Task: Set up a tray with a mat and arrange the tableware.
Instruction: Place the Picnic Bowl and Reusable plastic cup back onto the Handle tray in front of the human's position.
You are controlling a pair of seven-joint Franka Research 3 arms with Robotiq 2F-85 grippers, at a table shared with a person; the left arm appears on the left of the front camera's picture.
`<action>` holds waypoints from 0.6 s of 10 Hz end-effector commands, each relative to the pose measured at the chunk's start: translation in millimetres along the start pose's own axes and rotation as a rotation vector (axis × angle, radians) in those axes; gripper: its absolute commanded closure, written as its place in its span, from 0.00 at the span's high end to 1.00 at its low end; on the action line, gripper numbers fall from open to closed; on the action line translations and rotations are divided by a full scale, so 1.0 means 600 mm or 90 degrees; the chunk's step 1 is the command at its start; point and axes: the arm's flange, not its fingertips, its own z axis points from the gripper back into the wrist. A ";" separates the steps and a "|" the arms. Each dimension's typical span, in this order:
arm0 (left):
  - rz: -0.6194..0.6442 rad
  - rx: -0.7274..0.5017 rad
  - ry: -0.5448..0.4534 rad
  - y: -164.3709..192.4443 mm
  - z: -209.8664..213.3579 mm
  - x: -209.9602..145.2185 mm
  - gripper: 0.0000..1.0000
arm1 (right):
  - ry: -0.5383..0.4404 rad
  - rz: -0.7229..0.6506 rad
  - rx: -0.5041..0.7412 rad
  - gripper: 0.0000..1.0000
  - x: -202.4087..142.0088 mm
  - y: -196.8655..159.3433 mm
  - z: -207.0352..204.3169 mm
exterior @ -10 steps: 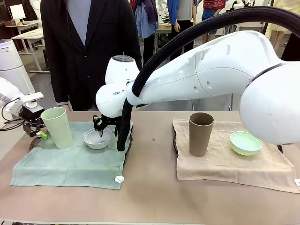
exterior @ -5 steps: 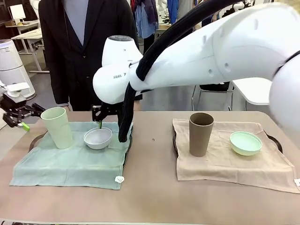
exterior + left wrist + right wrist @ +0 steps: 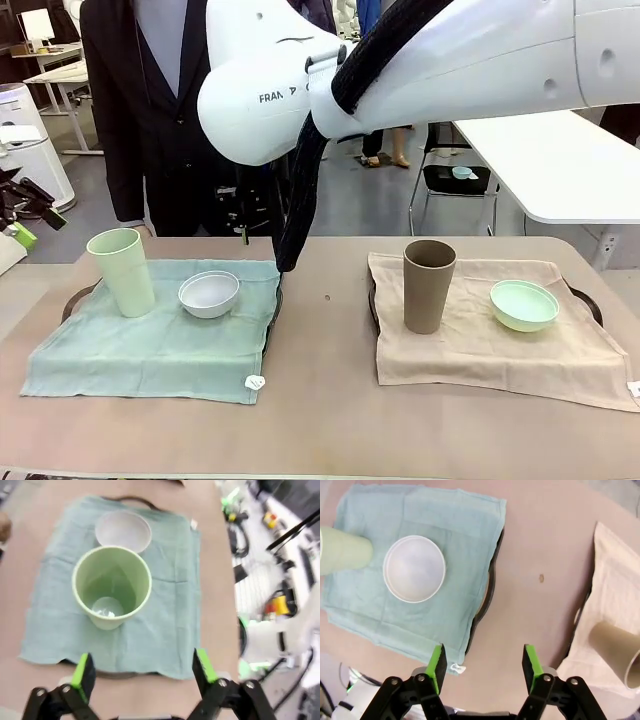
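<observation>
A pale green cup and a white bowl stand on the green mat over the left tray. On the beige mat over the right tray are a taupe cup and a mint bowl. My right gripper hangs open and empty well above the white bowl, its fingers wide apart. My left gripper is open at the far left, off the tray, looking down into the green cup.
A person in a dark jacket stands at the far side behind the left tray. My right arm spans the upper scene. Bare table lies between the two trays. A white label sticks out at the green mat's corner.
My right gripper has risen from the white bowl, leaving it on the mat. My left gripper has drawn back leftward and upward from the green cup.
</observation>
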 end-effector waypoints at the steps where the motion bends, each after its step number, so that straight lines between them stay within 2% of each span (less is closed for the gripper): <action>1: -0.039 -0.037 -0.044 0.045 -0.011 -0.034 1.00 | 0.008 0.001 0.004 0.78 0.009 0.002 -0.037; 6: -0.039 -0.037 -0.044 0.045 -0.011 -0.034 1.00 | 0.008 0.001 0.004 0.78 0.009 0.002 -0.037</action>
